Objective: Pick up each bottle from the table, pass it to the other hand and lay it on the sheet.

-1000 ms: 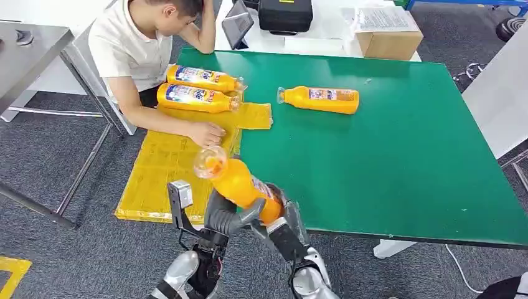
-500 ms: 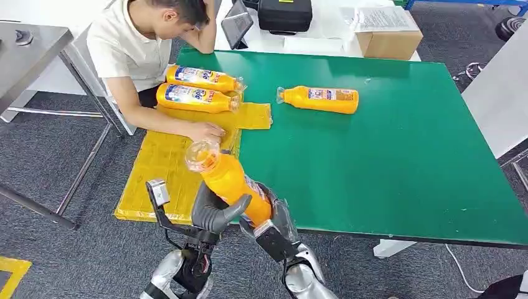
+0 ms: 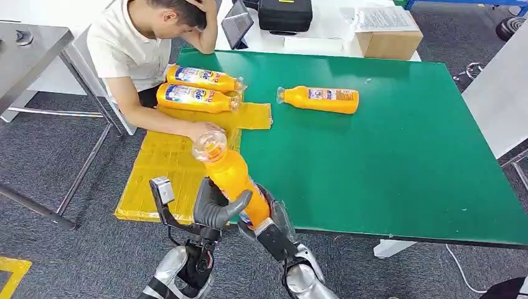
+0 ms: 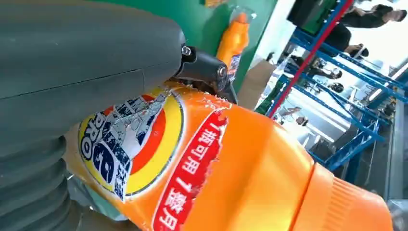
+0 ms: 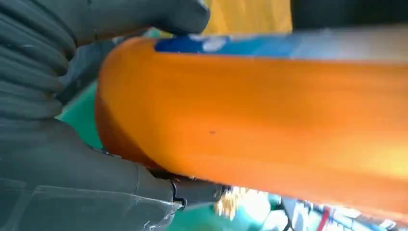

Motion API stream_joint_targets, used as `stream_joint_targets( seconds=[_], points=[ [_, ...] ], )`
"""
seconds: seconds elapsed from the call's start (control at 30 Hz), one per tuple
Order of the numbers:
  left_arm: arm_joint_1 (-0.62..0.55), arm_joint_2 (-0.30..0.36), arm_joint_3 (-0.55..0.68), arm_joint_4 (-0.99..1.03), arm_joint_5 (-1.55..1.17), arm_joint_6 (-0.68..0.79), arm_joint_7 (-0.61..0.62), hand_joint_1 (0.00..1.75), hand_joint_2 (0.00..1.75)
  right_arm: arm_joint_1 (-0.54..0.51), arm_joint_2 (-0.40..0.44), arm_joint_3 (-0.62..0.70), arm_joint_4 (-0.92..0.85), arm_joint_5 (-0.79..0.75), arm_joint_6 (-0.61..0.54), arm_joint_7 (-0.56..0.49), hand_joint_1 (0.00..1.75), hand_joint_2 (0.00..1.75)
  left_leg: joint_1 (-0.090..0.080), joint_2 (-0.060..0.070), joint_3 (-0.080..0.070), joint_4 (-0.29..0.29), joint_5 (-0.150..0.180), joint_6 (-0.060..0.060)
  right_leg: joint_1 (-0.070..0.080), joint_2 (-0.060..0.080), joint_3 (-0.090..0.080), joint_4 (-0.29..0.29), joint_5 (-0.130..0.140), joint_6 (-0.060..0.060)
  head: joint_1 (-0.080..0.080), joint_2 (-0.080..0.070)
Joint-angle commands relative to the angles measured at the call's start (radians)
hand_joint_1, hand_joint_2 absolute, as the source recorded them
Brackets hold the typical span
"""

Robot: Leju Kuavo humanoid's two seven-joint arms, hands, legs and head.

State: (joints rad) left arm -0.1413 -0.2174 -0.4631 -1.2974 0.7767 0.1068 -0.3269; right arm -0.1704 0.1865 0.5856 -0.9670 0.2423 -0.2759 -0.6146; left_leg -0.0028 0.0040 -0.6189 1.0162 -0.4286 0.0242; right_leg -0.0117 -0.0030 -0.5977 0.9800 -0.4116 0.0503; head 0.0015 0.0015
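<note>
Orange bottle [image 3: 231,177] held up in the air over the near edge of the green worktop [image 3: 398,156], close to the front corner where the yellow sheet [image 3: 163,163] hangs over. Long axis tilted steeply, clear cap end up and leaning away toward the person's hand [image 3: 205,131] resting on the sheet, base down between the two robot hands. Left hand [image 3: 215,208] wrapped around the lower body of the bottle, grey thumb across its front, fingers closed on it. Right hand [image 3: 261,215] against the base from the other side; in the right wrist view thumb and fingers [image 5: 144,19] curled round the orange body [image 5: 250,120], so both hands gripping the same bottle. In the left wrist view, label with a round yellow, red and blue logo [image 4: 130,139] facing the camera, ribbed cap end toward the far side of the picture. Two more bottles [image 3: 198,88] lying side by side at the far end of the sheet, long axes across the worktop, caps pointing toward its middle. Fourth bottle [image 3: 320,99] lying alone on the bare green surface, well apart from the sheet, cap pointing toward the pair. Person in a white shirt [image 3: 124,43] seated at the far left corner, leaning on one elbow.
</note>
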Motion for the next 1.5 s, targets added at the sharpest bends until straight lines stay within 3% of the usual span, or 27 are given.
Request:
stream_joint_targets(
  seconds=[0.03, 0.37, 0.4, 0.8, 0.9, 0.93, 1.0, 1.07, 1.1, 1.2, 1.23, 1.27, 1.37, 1.5],
  points=[
    [-0.051, 0.005, 0.002, 0.028, 0.001, 0.002, -0.011, 1.75, 1.75, 0.025, 0.0, 0.062, -0.037, -0.033, 0.053, 0.001, 0.0, 1.75, 0.001, -0.001, 0.006, 0.0, -0.003, -0.002, 0.001, 0.0, 0.006, 0.001, -0.003, -0.002, 0.0, 0.0],
    [-0.052, 0.016, 0.023, 0.009, -0.043, 0.037, -0.046, 1.75, 1.75, 0.032, -0.003, 0.075, -0.042, -0.042, 0.07, 0.004, 0.0, 1.75, 0.001, -0.001, 0.001, 0.0, 0.0, -0.001, 0.0, -0.001, 0.002, 0.0, -0.001, -0.001, 0.0, 0.0],
    [-0.053, 0.022, 0.037, 0.003, -0.048, 0.051, -0.049, 1.75, 1.75, 0.035, -0.003, 0.079, -0.043, -0.042, 0.071, 0.001, 0.0, 0.0, 0.001, -0.001, 0.004, 0.0, -0.001, -0.002, 0.001, 0.0, 0.004, 0.0, -0.002, -0.002, 0.0, 0.0],
    [-0.049, 0.026, 0.059, -0.007, -0.06, 0.069, -0.041, 1.75, 1.75, 0.04, -0.002, 0.082, -0.042, -0.039, 0.045, -0.007, 0.0, 0.0, 0.001, 0.0, 0.002, -0.001, -0.001, -0.001, 0.0, 0.0, 0.003, 0.0, -0.001, -0.001, 0.0, 0.0],
    [-0.014, 0.064, 0.138, -0.051, -0.126, 0.181, -0.043, 1.75, 1.75, 0.084, 0.039, 0.038, -0.088, 0.11, -0.343, -0.058, 0.0, 0.0, 0.001, 0.0, 0.003, -0.001, -0.001, -0.001, 0.001, 0.001, 0.002, 0.0, -0.001, -0.002, 0.0, 0.0],
    [-0.01, 0.077, 0.169, -0.055, -0.137, 0.194, -0.03, 1.75, 1.75, 0.12, 0.062, -0.026, -0.143, 0.236, -0.422, -0.084, 0.0, 0.0, 0.001, 0.0, 0.005, -0.001, -0.002, -0.002, 0.001, 0.001, 0.005, 0.0, -0.002, -0.002, 0.0, 0.0],
    [-0.004, 0.064, 0.254, -0.066, -0.05, 0.15, 0.043, 1.75, 1.75, 0.271, 0.163, -0.28, -0.523, 0.752, -0.422, -0.084, 0.0, 0.0, 0.0, 0.001, 0.002, -0.001, -0.001, -0.002, 0.0, 0.002, 0.001, 0.001, -0.001, -0.002, 0.0, 0.0],
    [-0.013, 0.04, 0.324, -0.088, -0.003, 0.117, 0.044, 1.75, 1.75, 0.307, 0.163, -0.251, -0.618, 0.705, -0.422, -0.084, 0.0, 0.0, 0.0, -0.001, -0.001, 0.001, -0.001, -0.002, 0.0, 0.0, -0.001, 0.003, -0.002, -0.002, 0.001, 0.0],
    [-0.021, 0.036, 0.334, -0.108, -0.037, 0.132, 0.022, 1.75, 1.75, 0.323, 0.163, -0.27, -0.674, 0.775, -0.422, -0.084, 0.0, 0.0, 0.001, 0.0, -0.001, 0.001, -0.001, -0.002, 0.001, 0.001, -0.002, 0.003, -0.001, -0.002, 0.0, 0.0],
    [-0.103, 0.084, 0.25, -0.05, -0.594, 0.479, -0.16, 1.75, 1.75, 0.346, 0.163, -0.305, -0.695, 0.687, -0.422, -0.084, 0.0, 0.0, 0.001, -0.004, -0.001, 0.001, -0.001, -0.002, 0.001, -0.004, -0.001, 0.003, -0.003, -0.002, 0.0, 0.0],
    [-0.125, 0.108, 0.229, -0.003, -0.75, 0.513, -0.117, 1.75, 1.75, 0.348, 0.163, -0.313, -0.686, 0.644, -0.422, -0.084, 0.0, 0.0, 0.003, -0.005, 0.001, 0.002, -0.002, -0.002, 0.002, -0.005, 0.001, 0.003, -0.004, -0.003, -0.002, 0.0],
    [-0.168, 0.129, 0.205, 0.09, -0.895, 0.551, -0.02, 1.75, 1.75, 0.347, 0.163, -0.324, -0.804, 0.633, -0.422, -0.084, 0.0, 0.0, 0.002, -0.006, 0.001, 0.001, -0.001, -0.002, 0.001, -0.005, 0.001, 0.003, -0.004, -0.003, -0.001, 0.0],
    [-0.266, 0.126, 0.229, 0.334, -1.011, 0.563, -0.081, 1.75, 1.75, 0.336, 0.163, -0.322, -0.817, 0.637, -0.422, -0.084, 0.0, 0.0, 0.001, -0.007, 0.002, -0.001, 0.0, -0.002, 0.0, -0.006, 0.002, 0.002, -0.003, -0.003, -0.002, 0.0],
    [-0.292, 0.119, 0.243, 0.381, -1.004, 0.506, -0.065, 1.75, 1.75, 0.328, 0.163, -0.317, -0.783, 0.622, -0.422, -0.084, 0.0, 0.0, 0.001, -0.007, 0.002, -0.001, 0.001, -0.001, 0.0, -0.006, 0.003, 0.0, -0.001, -0.002, -0.002, 0.0]
  ],
)
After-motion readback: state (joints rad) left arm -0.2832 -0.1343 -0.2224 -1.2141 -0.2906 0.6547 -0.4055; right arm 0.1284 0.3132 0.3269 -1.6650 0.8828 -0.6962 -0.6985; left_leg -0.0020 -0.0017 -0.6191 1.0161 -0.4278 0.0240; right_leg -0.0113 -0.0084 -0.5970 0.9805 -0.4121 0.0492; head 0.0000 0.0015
